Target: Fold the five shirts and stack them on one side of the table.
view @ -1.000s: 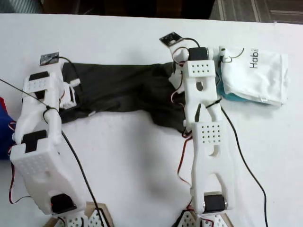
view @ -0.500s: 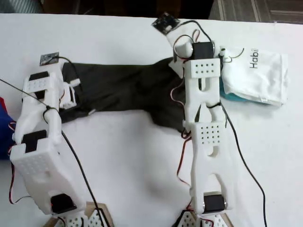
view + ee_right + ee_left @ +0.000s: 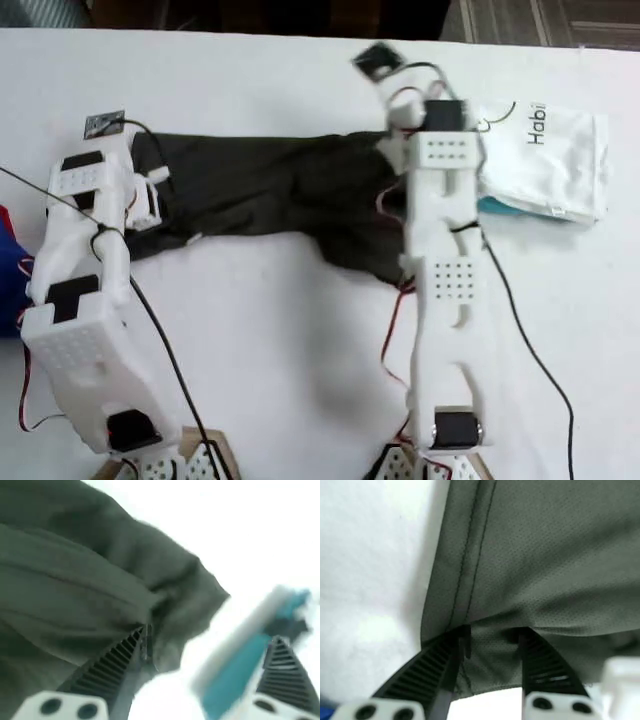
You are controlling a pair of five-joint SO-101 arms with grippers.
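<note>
At the table's 1 o'clock, the right gripper (image 3: 210, 636) has swung off the bunched end of the dark shirt (image 3: 260, 190) toward the folded stack (image 3: 545, 160) at 2 o'clock, its claw released. At 10 o'clock the left gripper (image 3: 491, 641) stays clenched on the hem. The fold looks unfinished.

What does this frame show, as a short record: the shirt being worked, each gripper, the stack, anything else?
shirt in work: dark grey fabric shirt, lying stretched across the white table between the two arms
left gripper: shut on the shirt's hemmed edge
right gripper: open, over the shirt's other end, next to the stack
stack: white folded shirt on top of a teal folded shirt, beside the right arm
other: blue cloth at the table's left edge
</note>
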